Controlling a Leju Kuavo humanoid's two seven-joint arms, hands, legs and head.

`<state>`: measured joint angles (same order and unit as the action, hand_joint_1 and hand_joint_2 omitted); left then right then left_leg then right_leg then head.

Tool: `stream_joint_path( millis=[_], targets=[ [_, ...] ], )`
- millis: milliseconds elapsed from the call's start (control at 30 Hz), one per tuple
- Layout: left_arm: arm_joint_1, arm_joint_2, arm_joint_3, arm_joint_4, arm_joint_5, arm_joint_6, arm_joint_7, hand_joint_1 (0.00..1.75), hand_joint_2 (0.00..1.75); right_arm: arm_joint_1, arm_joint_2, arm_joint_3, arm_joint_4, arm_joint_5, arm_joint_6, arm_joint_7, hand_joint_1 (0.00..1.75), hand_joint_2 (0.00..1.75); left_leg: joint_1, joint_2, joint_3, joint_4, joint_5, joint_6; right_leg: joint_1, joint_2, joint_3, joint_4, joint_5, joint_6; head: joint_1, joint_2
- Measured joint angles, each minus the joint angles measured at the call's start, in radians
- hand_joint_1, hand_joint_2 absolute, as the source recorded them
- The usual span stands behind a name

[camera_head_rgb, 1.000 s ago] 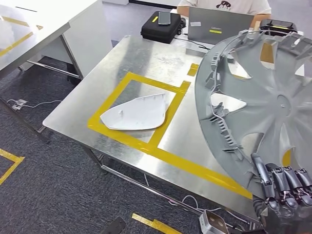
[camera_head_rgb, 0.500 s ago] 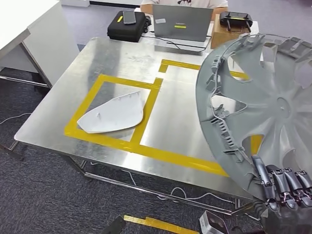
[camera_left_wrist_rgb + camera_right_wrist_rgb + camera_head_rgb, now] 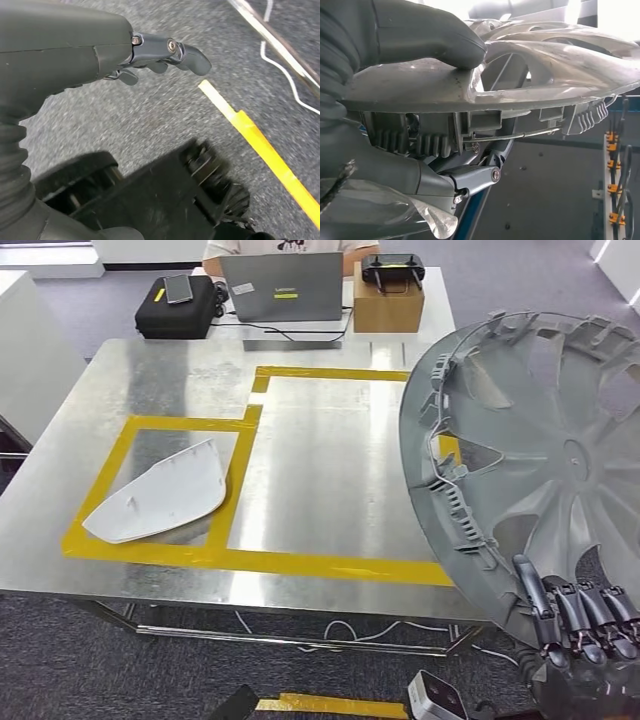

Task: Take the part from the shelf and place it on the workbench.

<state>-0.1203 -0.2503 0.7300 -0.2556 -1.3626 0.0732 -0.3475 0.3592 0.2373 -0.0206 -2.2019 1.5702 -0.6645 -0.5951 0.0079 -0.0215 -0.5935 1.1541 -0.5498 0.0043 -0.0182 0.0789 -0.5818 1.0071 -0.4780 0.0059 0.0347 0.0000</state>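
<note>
A large grey wheel cover (image 3: 543, 460) hangs upright at the right of the head view, its ribbed back toward me. My right hand (image 3: 581, 625) grips its lower rim, dark fingers hooked over the edge. In the right wrist view the thumb (image 3: 433, 37) presses on one face of the wheel cover (image 3: 531, 75) and the fingers (image 3: 471, 180) curl under it. The metal workbench (image 3: 324, 470) stands ahead, marked with yellow tape (image 3: 302, 565) rectangles. My left hand (image 3: 162, 55) hangs over the carpet floor, holding nothing, fingers extended.
A white plastic panel (image 3: 158, 495) lies in the left taped rectangle. At the far edge stand a laptop (image 3: 283, 285), a black case (image 3: 173, 310) and a cardboard box (image 3: 389, 300), with a person seated behind. A white table (image 3: 30, 370) stands at left.
The camera has swung, so the workbench now sits squarely in front and more to the left. The wheel cover stays in my right hand in the same pose.
</note>
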Motion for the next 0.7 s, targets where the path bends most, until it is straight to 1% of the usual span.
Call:
stream_joint_path(
  millis=[33, 67, 100, 133, 167, 200, 233, 300, 333, 367, 433, 533, 700],
  targets=[
    [0.0, 0.001, -0.001, 0.0, 0.0, 0.0, 0.0, 0.0, 1.75, 0.0, 0.0, 0.0, 0.0, 0.0, 0.0, 0.0, 1.75, 1.75, 0.0, -0.022, 0.025, -0.062, 0.03, 0.009, 0.002, 0.011, 0.0, 0.001, 0.001, 0.002, 0.001, 0.0],
    [-0.001, 0.001, -0.001, 0.0, 0.0, 0.0, 0.0, 0.0, 1.75, -0.001, 0.0, 0.0, 0.001, 0.0, 0.0, 0.0, 1.75, 1.75, -0.001, -0.042, 0.044, -0.109, 0.045, 0.015, 0.001, 0.022, -0.003, 0.002, 0.002, 0.006, 0.0, 0.0],
    [-0.001, 0.002, -0.001, 0.0, 0.0, 0.0, 0.0, 0.0, 1.75, -0.001, 0.0, 0.0, 0.001, 0.0, 0.0, 0.001, 1.75, 1.75, -0.002, -0.054, 0.052, -0.132, 0.048, 0.019, -0.001, 0.03, -0.007, 0.003, 0.004, 0.011, -0.001, 0.0],
    [-0.002, 0.002, -0.002, 0.0, 0.001, 0.0, 0.0, 0.0, 1.75, -0.001, 0.0, 0.0, 0.001, 0.0, 0.0, 0.003, 1.75, 1.75, -0.003, -0.055, 0.053, -0.138, 0.045, 0.02, -0.002, 0.037, -0.011, 0.002, 0.007, 0.017, -0.003, 0.0],
    [-0.003, 0.002, -0.002, 0.0, 0.005, 0.002, 0.0, 0.0, 1.75, 0.0, 0.0, 0.0, 0.002, 0.0, 0.0, 0.009, 1.75, 1.75, -0.003, -0.049, 0.055, -0.146, 0.046, 0.021, -0.005, 0.045, -0.015, -0.001, 0.01, 0.025, -0.004, 0.0],
    [-0.004, 0.001, -0.004, 0.0, 0.011, 0.004, 0.0, 0.0, 1.75, 0.003, 0.0, 0.0, 0.002, 0.0, 0.0, 0.016, 1.75, 1.75, -0.002, -0.043, 0.056, -0.152, 0.051, 0.021, -0.005, 0.038, -0.018, -0.002, 0.01, 0.031, -0.004, 0.0],
    [-0.005, 0.001, -0.006, 0.0, 0.018, 0.006, 0.0, 0.0, 1.75, 0.006, -0.001, 0.001, 0.004, 0.0, 0.0, 0.024, 1.75, 1.75, -0.001, -0.04, 0.057, -0.158, 0.053, 0.014, -0.003, 0.026, -0.016, -0.007, 0.012, 0.03, 0.0, 0.0],
    [-0.004, -0.001, -0.011, 0.0, 0.035, 0.007, 0.003, 0.0, 1.75, 0.01, -0.002, 0.001, 0.013, 0.0, 0.0, 0.028, 1.75, 1.75, -0.002, -0.035, 0.058, -0.164, 0.054, 0.003, -0.001, -0.001, -0.013, -0.013, 0.016, 0.018, 0.005, 0.0],
    [-0.003, -0.001, -0.013, 0.0, 0.041, 0.006, 0.004, 0.0, 1.75, 0.011, -0.002, 0.0, 0.018, 0.0, 0.0, 0.022, 1.75, 1.75, -0.004, -0.034, 0.057, -0.163, 0.052, -0.001, -0.001, -0.004, -0.008, -0.019, 0.02, 0.012, 0.006, 0.0],
    [-0.003, -0.002, -0.015, 0.0, 0.047, 0.006, 0.006, 0.0, 1.75, 0.013, -0.002, -0.002, 0.023, 0.0, 0.0, 0.014, 1.75, 1.75, -0.006, -0.032, 0.057, -0.162, 0.052, 0.002, -0.002, -0.002, -0.008, -0.02, 0.022, 0.011, 0.005, 0.0],
    [-0.002, -0.001, -0.02, 0.0, 0.053, 0.006, 0.006, 0.0, 1.75, 0.016, -0.002, -0.009, 0.032, 0.0, 0.0, -0.008, 1.75, 1.75, -0.008, -0.031, 0.057, -0.161, 0.054, 0.007, -0.004, -0.002, -0.008, -0.024, 0.025, 0.017, 0.004, 0.0],
    [-0.001, -0.001, -0.027, 0.0, 0.059, 0.006, 0.007, 0.0, 1.75, 0.02, -0.002, -0.019, 0.046, 0.0, 0.0, -0.036, 1.75, 1.75, -0.011, -0.031, 0.056, -0.16, 0.056, 0.011, -0.007, -0.003, -0.008, -0.026, 0.028, 0.025, 0.004, 0.0],
    [0.0, 0.0, -0.03, 0.0, 0.063, 0.006, 0.009, 0.0, 1.75, 0.023, -0.002, -0.036, 0.062, 0.0, 0.0, -0.057, 1.75, 1.75, -0.011, -0.031, 0.056, -0.16, 0.055, 0.013, -0.008, -0.003, -0.009, -0.026, 0.028, 0.029, 0.003, 0.0]
  ],
)
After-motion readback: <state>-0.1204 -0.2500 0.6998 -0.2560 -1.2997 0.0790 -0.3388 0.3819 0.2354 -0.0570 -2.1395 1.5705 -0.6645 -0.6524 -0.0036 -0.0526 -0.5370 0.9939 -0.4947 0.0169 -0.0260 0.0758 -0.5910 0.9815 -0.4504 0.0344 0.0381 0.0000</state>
